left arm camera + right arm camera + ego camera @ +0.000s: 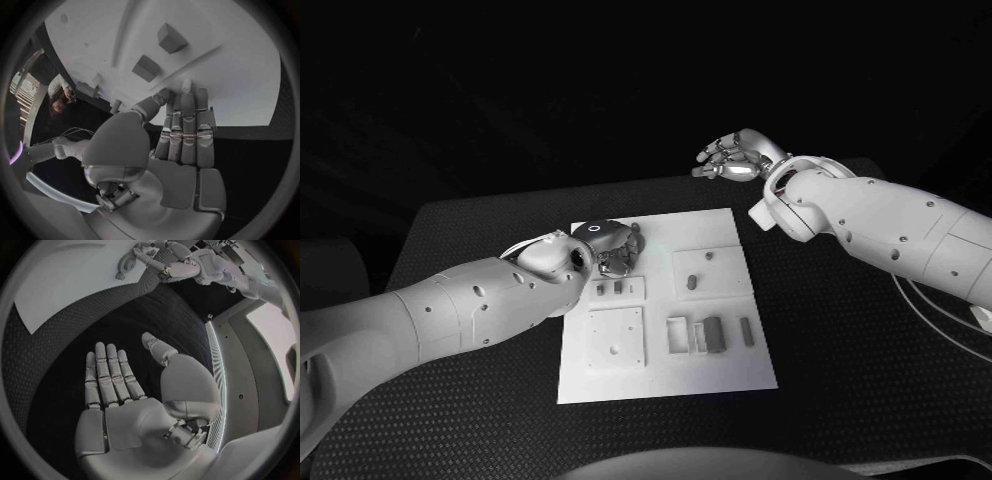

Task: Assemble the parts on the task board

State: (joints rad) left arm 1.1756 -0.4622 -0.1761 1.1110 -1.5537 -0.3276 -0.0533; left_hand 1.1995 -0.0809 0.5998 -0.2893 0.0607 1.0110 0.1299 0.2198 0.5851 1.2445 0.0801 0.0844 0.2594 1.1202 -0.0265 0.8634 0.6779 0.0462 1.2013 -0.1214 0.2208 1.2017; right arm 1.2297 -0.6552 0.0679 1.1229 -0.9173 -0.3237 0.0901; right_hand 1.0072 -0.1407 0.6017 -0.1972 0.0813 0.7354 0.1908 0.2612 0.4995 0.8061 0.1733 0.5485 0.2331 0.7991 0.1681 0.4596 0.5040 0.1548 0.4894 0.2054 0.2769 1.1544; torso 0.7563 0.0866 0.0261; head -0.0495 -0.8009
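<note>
Task board (718,370): white plate lying flat at the middle of the black table (848,400), long axis running from the robot's side away toward the far edge, turned slightly counterclockwise in the head view. Nearest items on it: a square raised block (616,336) beside a cluster of upright grey parts (713,334), their long axes roughly along the board's length. Farther on: a smaller block with a slotted part (616,290) and a second square block carrying a grey part (705,272). Left hand (609,246): over the board's far left corner, fingers bent and close together with tips at the plate surface (185,85) in the left wrist view; whether anything lies under the tips cannot be told. Right hand (733,156): farthest, raised beyond the board's far right corner, well apart from it, fingers extended and holding nothing (109,375). Hazard, as judged: the bent left fingers pressing the corner could slide or swing the unfixed board, shifting the standing parts, or topple one if the hand sweeps toward them.
</note>
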